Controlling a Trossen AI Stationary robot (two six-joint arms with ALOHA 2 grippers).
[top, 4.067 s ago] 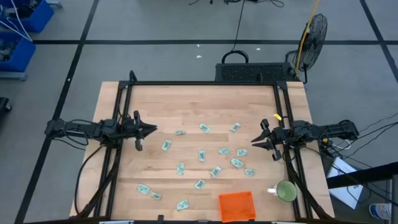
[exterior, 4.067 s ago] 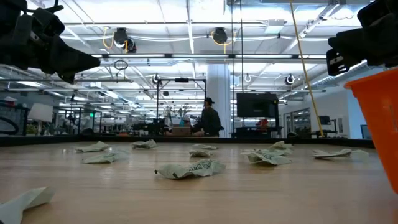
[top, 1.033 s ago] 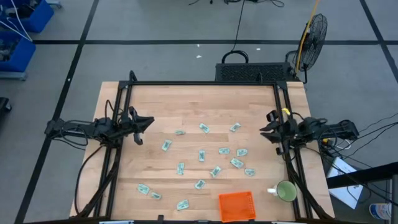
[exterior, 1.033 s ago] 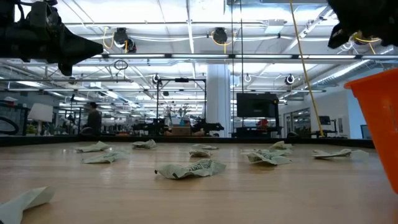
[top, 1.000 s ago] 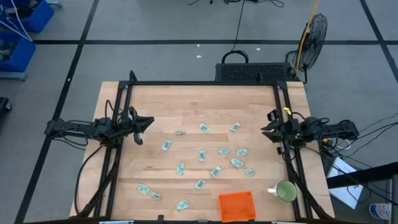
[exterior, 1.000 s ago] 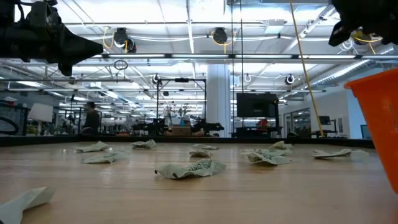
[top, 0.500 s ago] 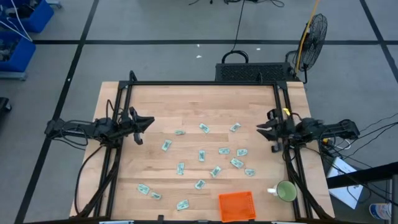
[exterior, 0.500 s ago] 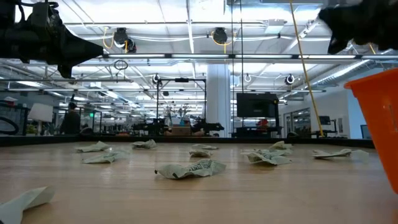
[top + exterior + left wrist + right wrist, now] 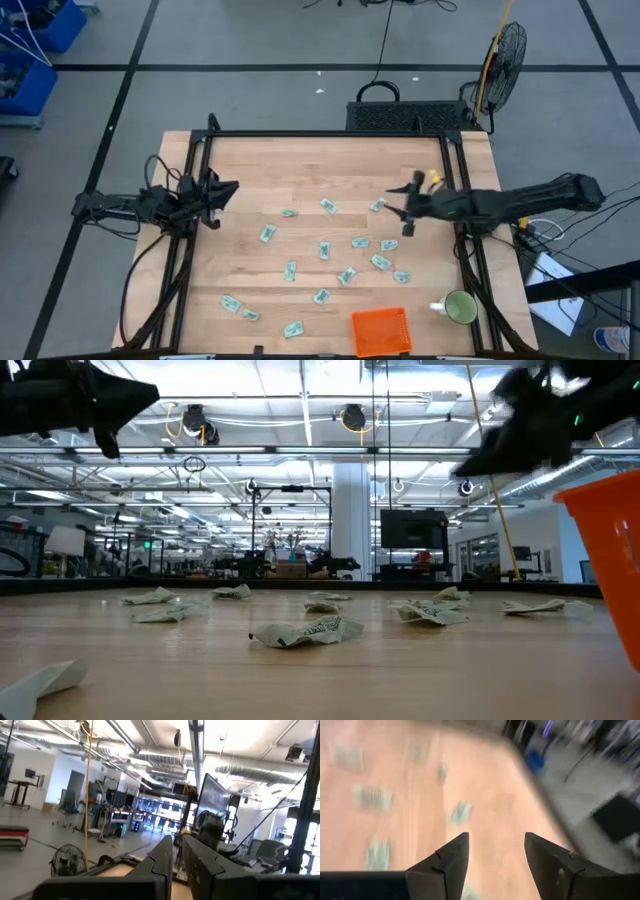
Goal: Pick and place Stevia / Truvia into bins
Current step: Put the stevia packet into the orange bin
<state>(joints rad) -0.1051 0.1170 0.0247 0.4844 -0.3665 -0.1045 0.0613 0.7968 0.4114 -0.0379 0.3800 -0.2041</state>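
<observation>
Reaching inward from the frame's right since a moment ago, my right gripper (image 9: 404, 214), fingers spread, should settle squarely over the sachet (image 9: 377, 205) right of centre before closing.

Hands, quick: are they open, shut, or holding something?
Left hand: shut, holding nothing.
Right hand: open, empty, above the sachets.

L arm (image 9: 150, 205): at left edge, fingers nearly closed | R arm (image 9: 500, 203): stretched inward, fingers apart
</observation>
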